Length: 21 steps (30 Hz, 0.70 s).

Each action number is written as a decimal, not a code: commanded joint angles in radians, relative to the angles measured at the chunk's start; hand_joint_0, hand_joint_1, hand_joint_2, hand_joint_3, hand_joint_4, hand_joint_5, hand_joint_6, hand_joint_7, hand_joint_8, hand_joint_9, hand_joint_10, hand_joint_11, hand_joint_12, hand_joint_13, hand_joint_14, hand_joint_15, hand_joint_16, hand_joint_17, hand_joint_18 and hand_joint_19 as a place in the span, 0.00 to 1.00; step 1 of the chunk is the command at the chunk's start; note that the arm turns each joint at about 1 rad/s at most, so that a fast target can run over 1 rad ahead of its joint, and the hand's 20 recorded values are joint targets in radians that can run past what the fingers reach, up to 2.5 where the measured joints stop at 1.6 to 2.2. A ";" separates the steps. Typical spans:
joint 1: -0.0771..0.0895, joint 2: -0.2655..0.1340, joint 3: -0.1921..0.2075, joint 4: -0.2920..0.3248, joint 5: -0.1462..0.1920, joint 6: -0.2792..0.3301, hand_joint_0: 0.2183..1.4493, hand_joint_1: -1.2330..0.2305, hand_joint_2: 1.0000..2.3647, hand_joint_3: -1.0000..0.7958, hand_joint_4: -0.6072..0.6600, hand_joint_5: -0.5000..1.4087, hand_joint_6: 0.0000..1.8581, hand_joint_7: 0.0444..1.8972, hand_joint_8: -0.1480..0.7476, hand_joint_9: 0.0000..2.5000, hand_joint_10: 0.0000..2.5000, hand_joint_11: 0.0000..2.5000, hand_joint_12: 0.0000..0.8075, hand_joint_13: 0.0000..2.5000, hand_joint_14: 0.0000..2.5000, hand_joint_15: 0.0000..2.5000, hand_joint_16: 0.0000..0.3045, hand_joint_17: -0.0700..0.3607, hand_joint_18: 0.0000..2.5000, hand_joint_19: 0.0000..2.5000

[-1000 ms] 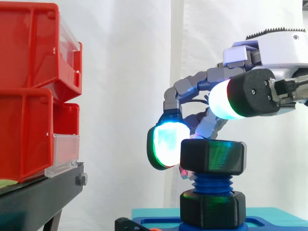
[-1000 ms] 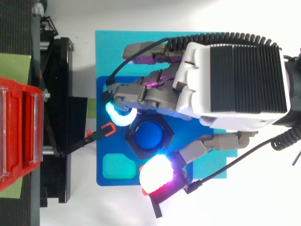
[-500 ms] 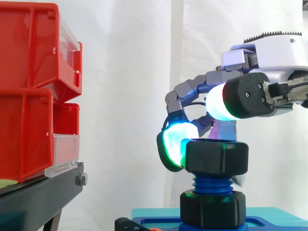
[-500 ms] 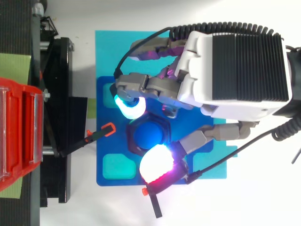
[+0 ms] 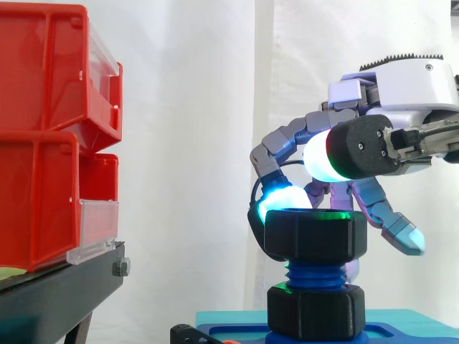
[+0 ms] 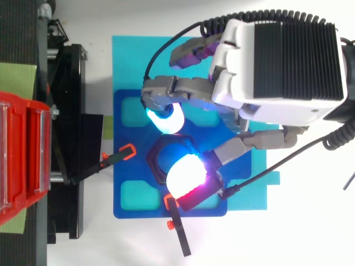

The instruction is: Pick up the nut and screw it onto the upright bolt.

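Backdrop: white curtain. Two stacked red bins sit on the black stand at the left, well apart from the work.

The hand comes in from the right and hangs over the fixture. Its fingers are curled but not closed on anything. The cyan-glowing pad sits against the far upper edge of the nut. The thumb's white pad is over the nut, with a clear gap above its top face.

A cyan mat lies on the white counter, and a blue base plate lies on the mat.

A blue bolt stands upright on the plate. The black hex nut is on the bolt's top, sitting level, with bare threads showing below it. A second black nut sits at the bolt's foot.

Two thin black tools with orange tips lie at the plate's edges: one at the stand side and one at the near side.
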 commanded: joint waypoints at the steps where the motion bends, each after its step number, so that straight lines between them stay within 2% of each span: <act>1: -0.007 0.000 0.000 -0.005 -0.002 0.000 0.24 0.57 0.00 0.28 0.53 0.31 0.31 0.70 0.37 0.79 0.01 0.18 0.24 0.61 0.00 0.04 0.02 0.19 0.39 0.00; 4: -0.014 0.002 0.000 -0.035 -0.005 0.001 0.24 0.58 0.00 0.28 0.54 0.31 0.31 0.70 0.39 0.80 0.01 0.18 0.24 0.62 0.00 0.05 0.02 0.19 0.39 0.00; 9: -0.022 0.011 0.002 -0.073 -0.010 0.003 0.23 0.59 0.00 0.28 0.52 0.30 0.32 0.67 0.49 0.78 0.01 0.20 0.28 0.62 0.00 0.05 0.02 0.20 0.37 0.00; 13: -0.033 0.026 0.005 -0.084 -0.011 0.006 0.23 0.59 0.00 0.28 0.53 0.30 0.27 0.75 0.50 0.75 0.01 0.19 0.29 0.59 0.00 0.05 0.03 0.21 0.33 0.00; 16: -0.045 0.051 0.021 -0.101 -0.025 0.006 0.23 0.59 0.00 0.28 0.54 0.29 0.27 0.69 0.51 0.74 0.01 0.18 0.29 0.58 0.00 0.05 0.03 0.21 0.33 0.00; 17: -0.053 0.054 0.060 -0.116 -0.043 0.006 0.23 0.59 0.00 0.28 0.55 0.29 0.27 0.66 0.52 0.73 0.01 0.18 0.29 0.58 0.00 0.05 0.03 0.21 0.32 0.00; 19: -0.057 0.054 0.091 -0.137 -0.062 0.004 0.23 0.59 0.00 0.28 0.57 0.28 0.27 0.62 0.53 0.72 0.01 0.18 0.30 0.57 0.00 0.06 0.04 0.22 0.32 0.00; 21: -0.067 0.054 0.138 -0.180 -0.105 0.000 0.23 0.59 0.00 0.28 0.61 0.26 0.27 0.56 0.52 0.71 0.01 0.17 0.30 0.57 0.00 0.06 0.04 0.23 0.31 0.00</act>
